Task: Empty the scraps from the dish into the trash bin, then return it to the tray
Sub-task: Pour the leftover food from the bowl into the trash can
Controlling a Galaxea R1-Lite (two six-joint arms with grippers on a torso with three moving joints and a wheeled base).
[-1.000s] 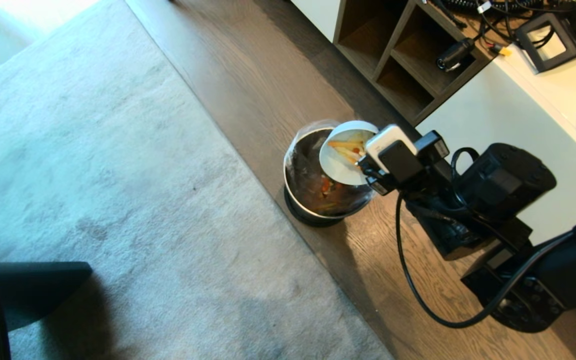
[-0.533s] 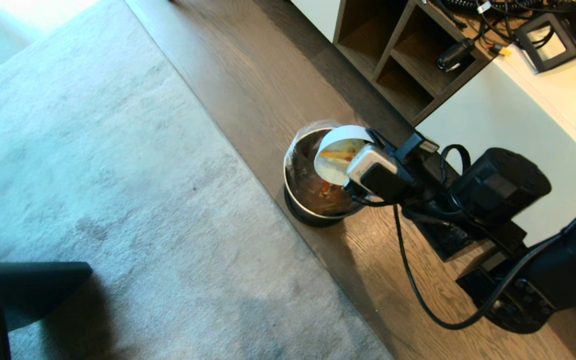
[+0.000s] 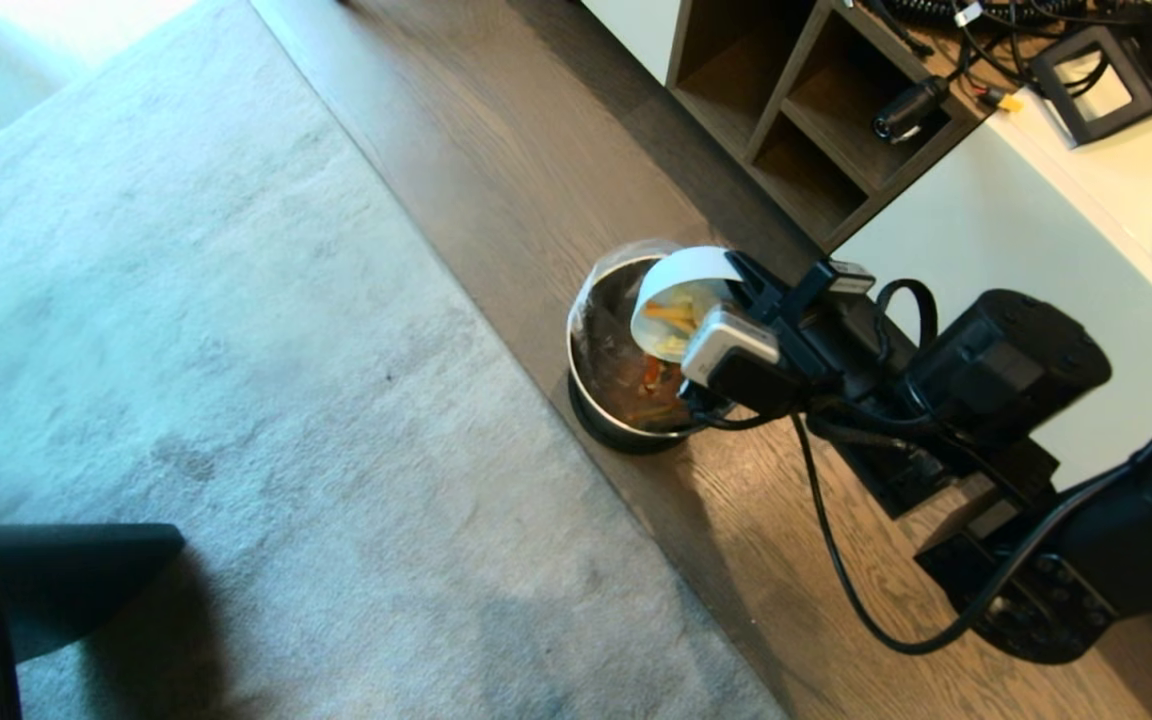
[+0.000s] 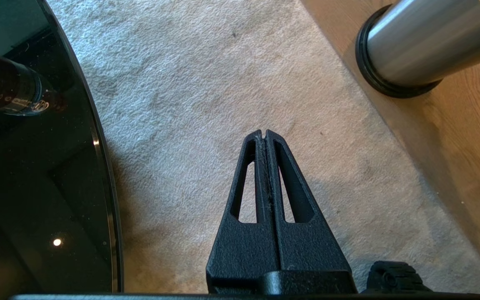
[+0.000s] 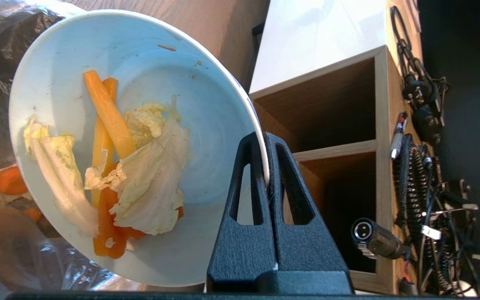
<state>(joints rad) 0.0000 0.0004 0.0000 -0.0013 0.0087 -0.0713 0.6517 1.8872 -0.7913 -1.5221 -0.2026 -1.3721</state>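
A lived-in home room: a pale carpet (image 3: 236, 350) on a wood plank floor (image 3: 536, 130), an open wooden shelf unit (image 3: 796, 110) strewn with cables (image 3: 1036, 20), and a glossy black round table (image 4: 36, 175).

Robot body: right arm extended and gripping, left arm parked.

Right arm: reaches in from the right of the head view, forearm angled toward the upper left, wrist rolled onto its side, black cable looping beneath it. Right gripper (image 5: 265, 139): black slotted fingers (image 5: 246, 166) pressed together on the rim of the dish (image 5: 206, 104), which is held steeply tilted. Left arm: out of the head view. Left gripper (image 4: 264, 134): fingers (image 4: 283, 175) closed flat against each other, holding nothing, pointing nearly level.
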